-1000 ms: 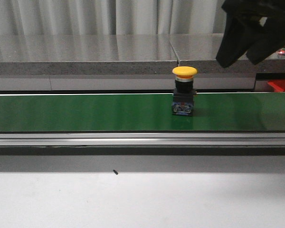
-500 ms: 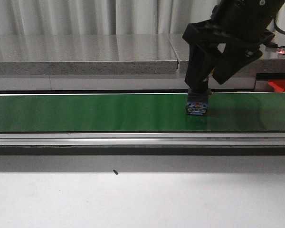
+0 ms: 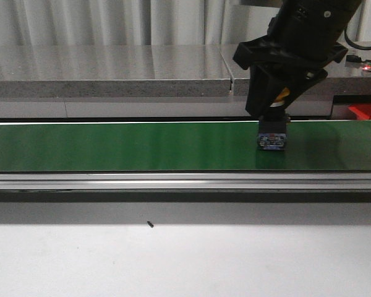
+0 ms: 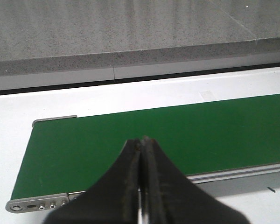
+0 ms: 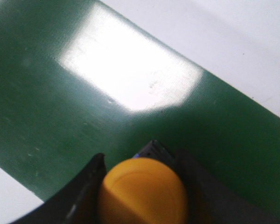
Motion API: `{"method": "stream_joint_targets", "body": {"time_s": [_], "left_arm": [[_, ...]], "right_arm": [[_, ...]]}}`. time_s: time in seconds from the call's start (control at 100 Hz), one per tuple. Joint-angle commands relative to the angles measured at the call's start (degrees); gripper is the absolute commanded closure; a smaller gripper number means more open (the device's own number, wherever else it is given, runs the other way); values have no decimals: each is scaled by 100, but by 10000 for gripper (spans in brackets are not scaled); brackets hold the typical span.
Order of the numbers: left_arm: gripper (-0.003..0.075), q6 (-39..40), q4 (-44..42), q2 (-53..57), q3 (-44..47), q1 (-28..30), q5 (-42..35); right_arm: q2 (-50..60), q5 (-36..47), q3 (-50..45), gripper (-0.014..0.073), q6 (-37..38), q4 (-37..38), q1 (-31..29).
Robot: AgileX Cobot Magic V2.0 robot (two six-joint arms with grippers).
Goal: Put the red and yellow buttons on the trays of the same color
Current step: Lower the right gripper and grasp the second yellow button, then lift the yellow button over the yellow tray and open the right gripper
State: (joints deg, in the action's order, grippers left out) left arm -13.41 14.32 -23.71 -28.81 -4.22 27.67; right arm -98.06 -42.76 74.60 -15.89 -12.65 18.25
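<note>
Two fingers of the right gripper flanked the yellow button near the green conveyor belt's right end, contact unclear, so closing squarely below the cap seemed wise.

A grey curtain w/ folds hangs along the back. In front of it sits a grey speckled stone counter, shiny on top, w/ a seam a little right of its middle. A long green belt runs left to right in a silver frame. The near worktop is plain white, w/ one tiny black speck.
</note>
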Motion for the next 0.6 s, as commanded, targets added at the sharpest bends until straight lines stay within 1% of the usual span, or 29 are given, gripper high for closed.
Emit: {"method": "stream_joint_targets", "body": {"time_s": [0.0,0.03,0.1,0.26,0.36,0.45,0.59], "left_arm": [[741,29,94,-39,-157,-45,-415],[741,29,94,-39,-157,-45,-415],[741,29,94,-39,-157,-45,-415],[741,29,94,-39,-157,-45,-415],[741,29,94,-39,-157,-45,-415],[741,29,94,-39,-157,-45,-415],[741,29,94,-39,-157,-45,-415]], "right_arm": [[231,-73,208,389,188,179,-10],[231,-135,208,419,235,228,-10],[231,-247,208,443,353,305,-18],[396,-439,208,443,384,305,-131],[697,-726,208,443,390,299,-349],[1005,-1056,208,443,395,294,-731],[1591,-1431,196,443,395,206,-1563]]}}
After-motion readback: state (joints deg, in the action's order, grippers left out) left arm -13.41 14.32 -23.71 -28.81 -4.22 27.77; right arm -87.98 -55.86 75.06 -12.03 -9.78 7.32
